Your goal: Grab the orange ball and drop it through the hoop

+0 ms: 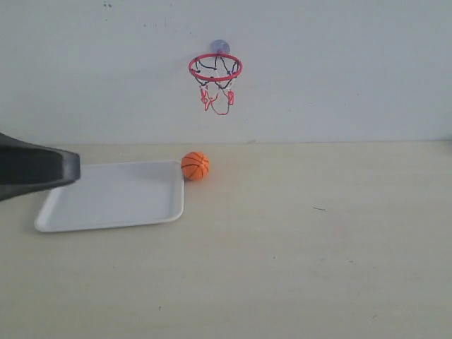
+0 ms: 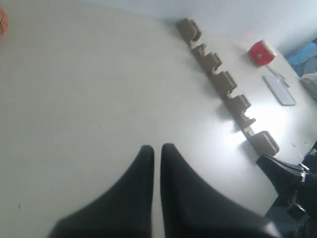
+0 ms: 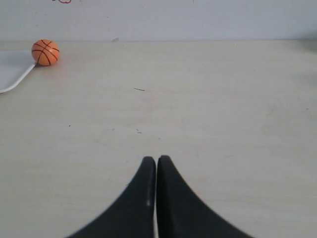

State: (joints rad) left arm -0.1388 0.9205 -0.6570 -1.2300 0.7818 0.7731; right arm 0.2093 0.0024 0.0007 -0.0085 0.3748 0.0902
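Observation:
The orange ball [image 1: 195,166] rests on the table, touching the far right corner of a white tray. Above it, the hoop [image 1: 215,68] hangs on the back wall with its red ring and string net. My left gripper [image 1: 70,168] pokes in from the left edge over the tray's left end, well apart from the ball. In its wrist view the left gripper [image 2: 157,148] is shut on nothing, and a sliver of the ball [image 2: 1,22] shows at the frame edge. My right gripper [image 3: 156,159] is shut and empty, with the ball [image 3: 45,52] far ahead of it.
The white tray [image 1: 106,198] lies flat on the left of the table; its corner [image 3: 12,69] shows beside the ball. The left wrist view shows a row of brown blocks [image 2: 223,82], a red object [image 2: 262,52] and a flat grey item [image 2: 280,89].

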